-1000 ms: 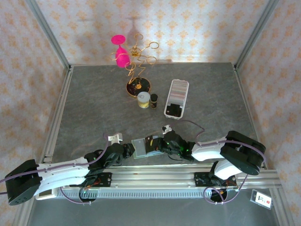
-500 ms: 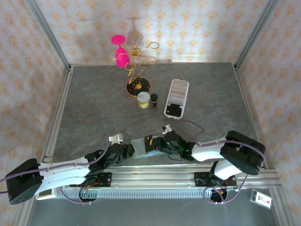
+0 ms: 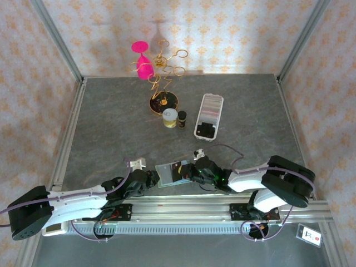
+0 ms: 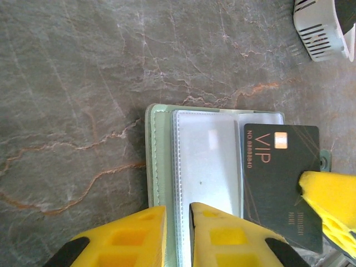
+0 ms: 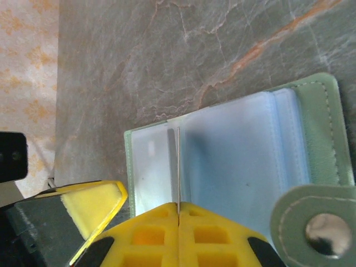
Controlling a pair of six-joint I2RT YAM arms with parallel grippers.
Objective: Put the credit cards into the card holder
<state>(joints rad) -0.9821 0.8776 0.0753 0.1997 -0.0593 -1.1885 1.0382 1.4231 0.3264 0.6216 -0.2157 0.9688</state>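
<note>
One insertion under way: pinches dark plastic VIP credit card (image 4: 281,178) in right hand (image 5: 178,207) over sage-green folding card holder (image 4: 206,167); left hand (image 4: 178,210) narrow, grip unclear. Next, needs aligning with pocket.

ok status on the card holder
left gripper part open at edge of card holder. right gripper shut on dark vip card, over the open pockets. card tray far behind.

"VIP" on dark card (image 4: 280,186)
</note>
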